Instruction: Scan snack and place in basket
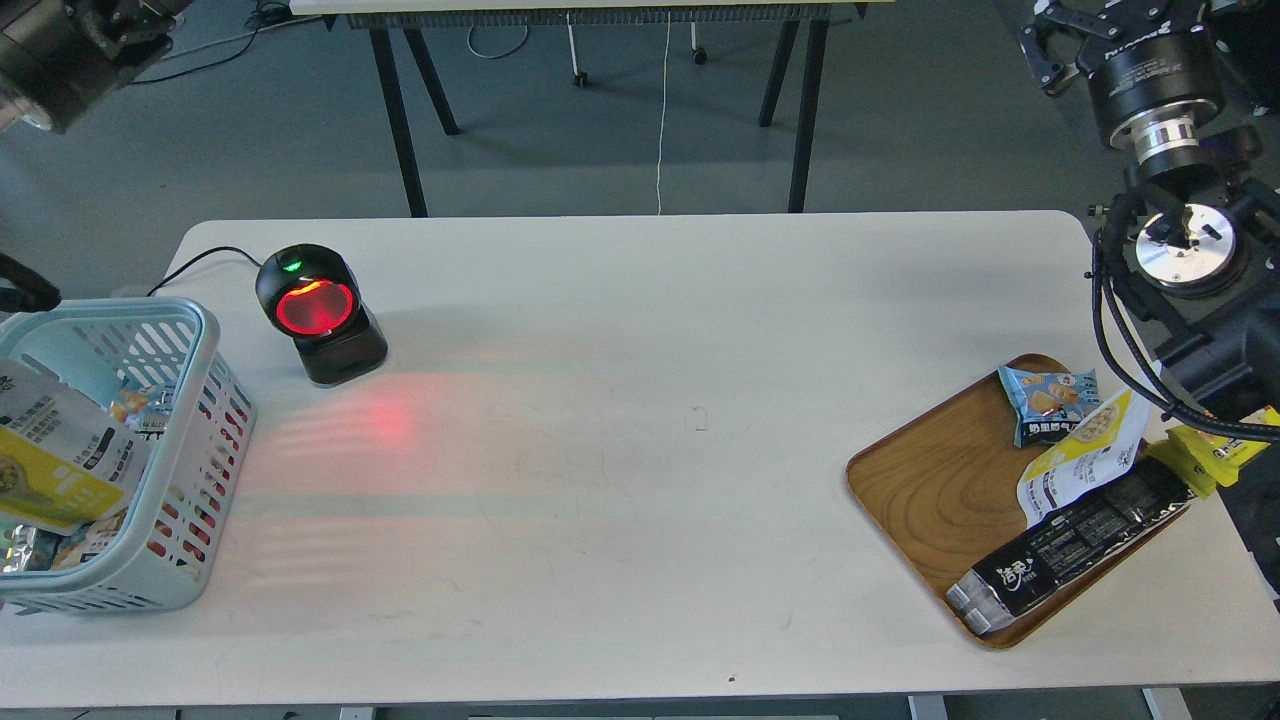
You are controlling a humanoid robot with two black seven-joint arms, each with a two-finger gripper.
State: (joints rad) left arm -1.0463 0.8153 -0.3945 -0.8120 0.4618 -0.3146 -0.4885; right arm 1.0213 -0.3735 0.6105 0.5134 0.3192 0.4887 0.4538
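The snack [50,465], a yellow-and-white pouch, lies inside the pale blue basket [205,345] at the table's left edge, leaning on other packets. No gripper touches it. The far end of my left arm [60,50] is high in the top left corner, well above and behind the basket; its fingers cannot be told apart. My right gripper [1110,15] is at the top right, partly cut by the frame edge, fingers spread and empty.
A black barcode scanner [318,312] glows red just right of the basket. A brown wooden tray [930,480] at the right holds a similar yellow-and-white pouch [1075,460], a small blue packet [1050,400] and a black packet [1070,555].
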